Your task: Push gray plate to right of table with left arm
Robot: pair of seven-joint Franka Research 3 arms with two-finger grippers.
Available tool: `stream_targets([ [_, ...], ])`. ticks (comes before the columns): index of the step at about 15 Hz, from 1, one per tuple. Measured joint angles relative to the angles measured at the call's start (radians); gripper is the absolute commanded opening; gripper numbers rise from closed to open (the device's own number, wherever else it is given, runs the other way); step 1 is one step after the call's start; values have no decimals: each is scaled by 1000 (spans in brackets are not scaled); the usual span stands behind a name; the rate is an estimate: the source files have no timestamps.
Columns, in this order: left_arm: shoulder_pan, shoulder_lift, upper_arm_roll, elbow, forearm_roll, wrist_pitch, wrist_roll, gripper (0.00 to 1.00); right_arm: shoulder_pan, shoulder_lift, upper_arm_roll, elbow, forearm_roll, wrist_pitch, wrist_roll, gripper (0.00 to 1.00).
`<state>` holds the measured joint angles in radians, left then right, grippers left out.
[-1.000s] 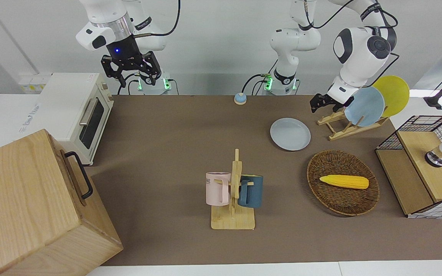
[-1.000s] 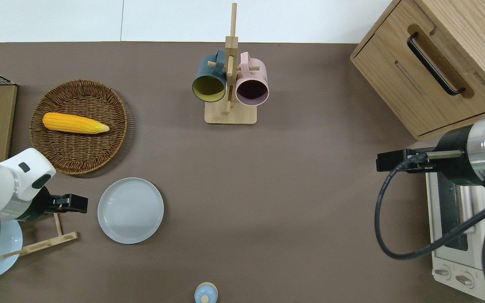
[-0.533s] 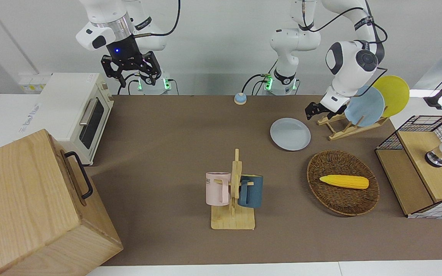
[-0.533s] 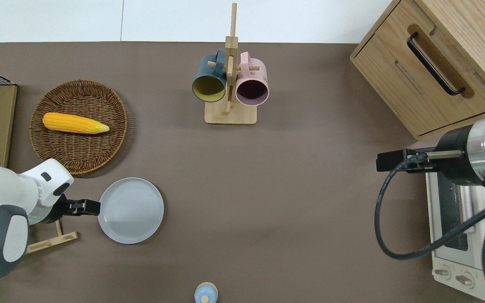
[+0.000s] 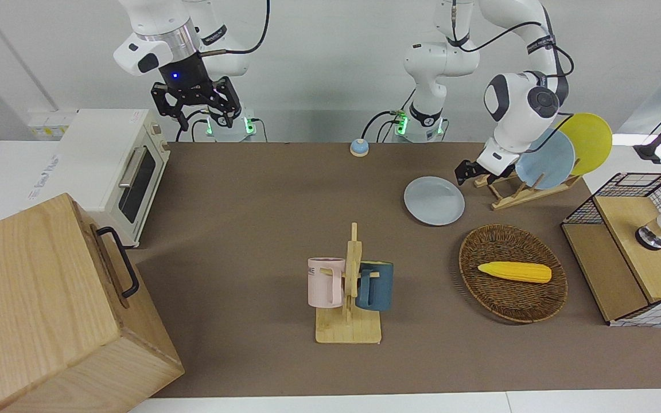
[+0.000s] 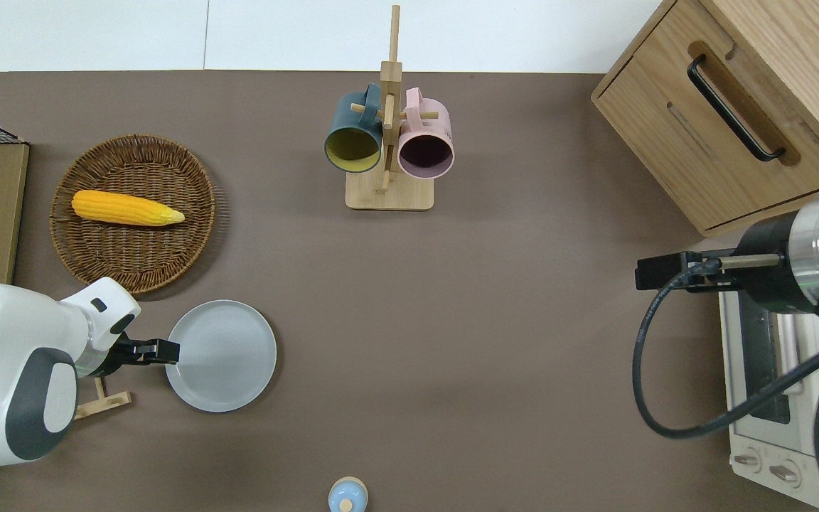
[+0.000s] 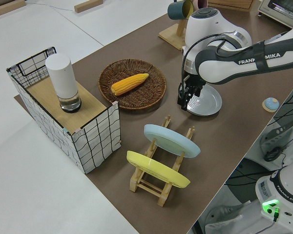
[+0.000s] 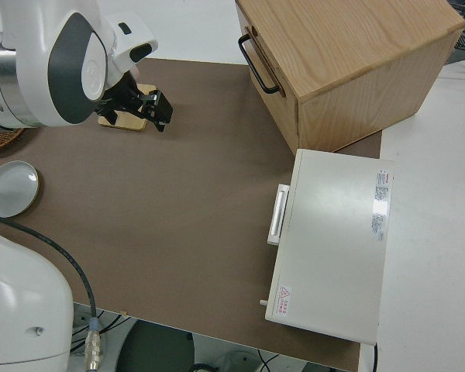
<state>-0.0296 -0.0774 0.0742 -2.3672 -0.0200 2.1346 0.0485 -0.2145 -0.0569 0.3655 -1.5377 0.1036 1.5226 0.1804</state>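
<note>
Left gripper [image 6: 168, 350] is coming down above the rim of the gray plate [image 6: 223, 355], at the plate's edge toward the left arm's end of the table [image 5: 250, 229]; overhead its tip overlaps the rim, side view puts it still above that edge [image 7: 184, 100]. The fingers are apart. Plate lies flat on the table, extending from the gripper toward the right arm's end. From the gripper: wicker basket [image 6: 82, 249] with the corn cob [image 6: 127, 208] is farther from the robots, close by; wooden dish rack [image 5: 517, 192] with the sky-blue plate [image 5: 551, 160] and yellow plate [image 5: 588, 140] sits just toward the left arm's end of the table; mug rack [image 6: 388, 192] with the dark-blue mug [image 6: 352, 135] and pink mug [image 6: 425, 142] is well away, farther out and toward the right arm's end. Right arm is parked, right gripper [image 5: 195, 103] fingers spread apart, holding nothing
</note>
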Motion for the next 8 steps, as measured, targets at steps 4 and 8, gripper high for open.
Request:
stream_targets([
  [4, 0, 15, 0, -7, 0, 16, 1, 916, 0, 0, 0, 0, 0, 0, 0, 996],
  [8, 0, 16, 0, -24, 0, 39, 1, 912, 0, 0, 0, 0, 0, 0, 0, 996],
])
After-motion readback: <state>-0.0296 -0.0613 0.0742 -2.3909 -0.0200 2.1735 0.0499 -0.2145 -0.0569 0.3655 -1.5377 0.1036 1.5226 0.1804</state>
